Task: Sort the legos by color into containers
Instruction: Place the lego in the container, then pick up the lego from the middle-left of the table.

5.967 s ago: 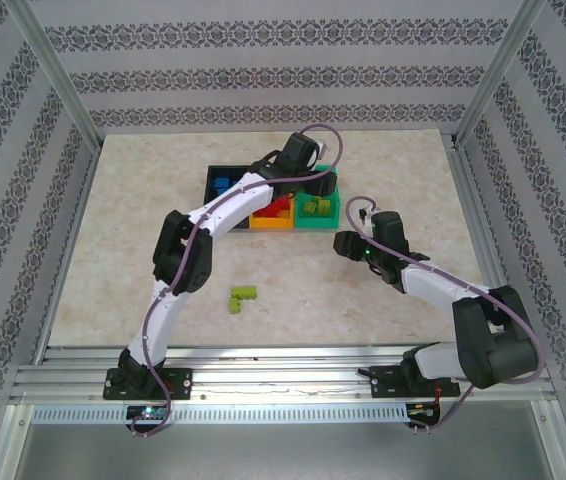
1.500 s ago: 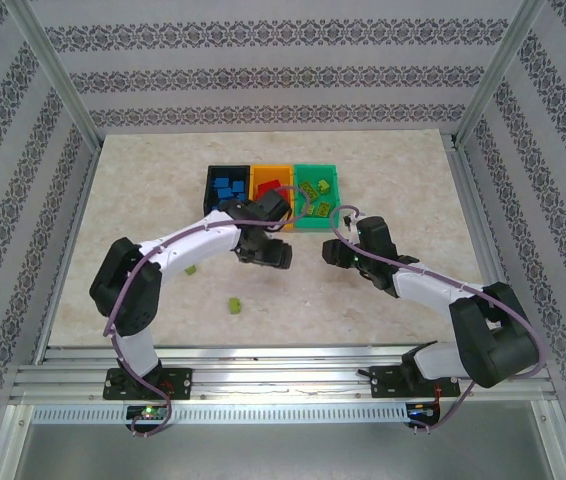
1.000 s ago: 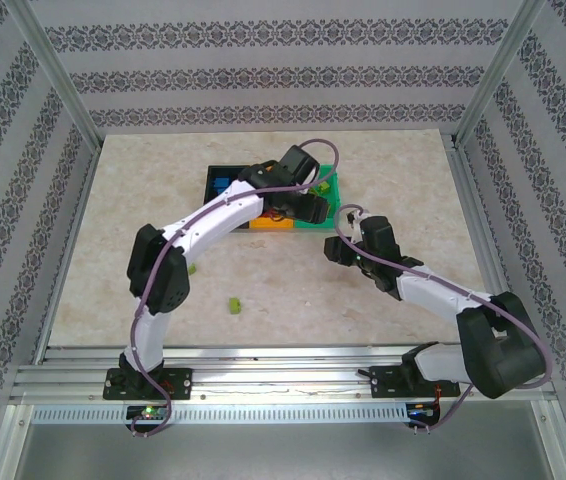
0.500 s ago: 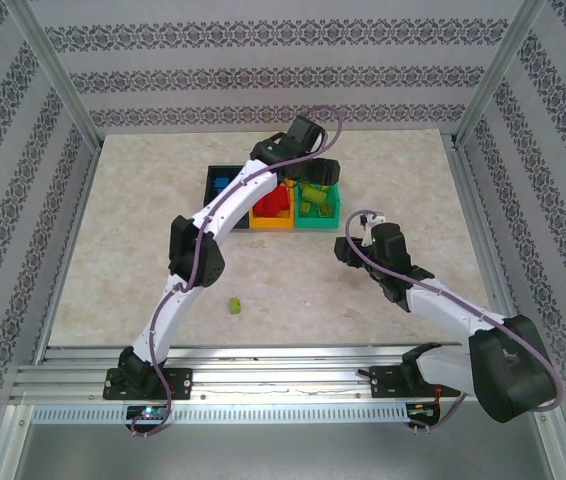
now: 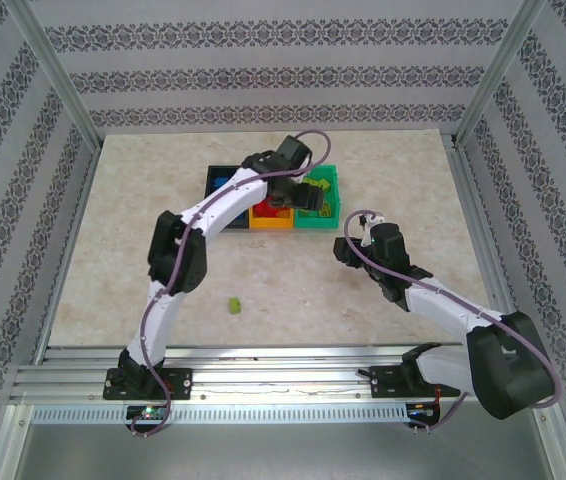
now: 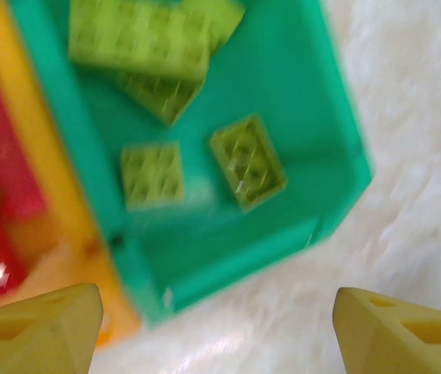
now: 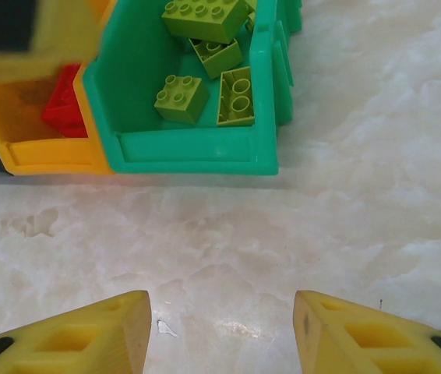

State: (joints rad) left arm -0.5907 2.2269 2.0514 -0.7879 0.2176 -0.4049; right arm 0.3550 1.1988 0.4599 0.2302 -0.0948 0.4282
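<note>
Glossy plastic green bin (image 7: 197, 153), bricks (image 7: 181, 98)

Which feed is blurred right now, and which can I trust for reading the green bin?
Left wrist view: motion-blurred, the green bin and its yellow-green bricks smeared, studs barely readable; right wrist view: sharp, studs crisp, soft sheen on the table; top external view: sharp and evenly lit, but the bricks are tiny.
</note>
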